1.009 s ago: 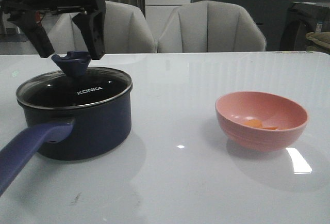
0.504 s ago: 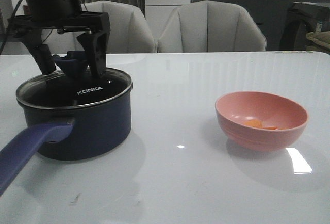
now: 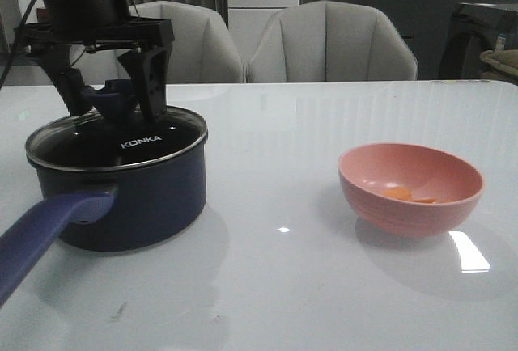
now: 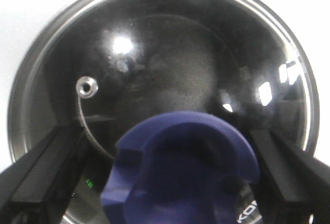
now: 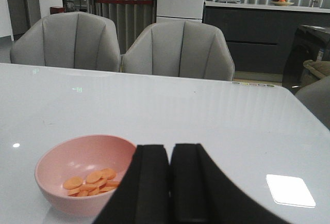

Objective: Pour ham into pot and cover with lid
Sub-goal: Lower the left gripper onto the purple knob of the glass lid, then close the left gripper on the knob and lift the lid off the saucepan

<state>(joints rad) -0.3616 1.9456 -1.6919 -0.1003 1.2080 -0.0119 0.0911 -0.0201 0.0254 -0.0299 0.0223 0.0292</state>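
pot (image 3: 121, 193) sits near the front edge of the white table (image 3: 307, 286) on the left, its lavender-blue handle (image 3: 44, 230) pointing toward the camera. lid (image 3: 117, 142) rests on the pot rim, "konka" lettering facing forward. left gripper (image 3: 112, 102) is lowered over the lid, jaws apart, one finger on each side of the dark blue knob (image 4: 180, 175); contact with the knob cannot be told. right of the pot and well apart, the pink bowl (image 3: 411, 188) holds the ham (image 5: 92, 180), flat orange slices on its bottom. right gripper (image 5: 170, 182) is near the bowl, fingers pressed together on nothing. grey chairs (image 3: 330, 42) stand behind the table.
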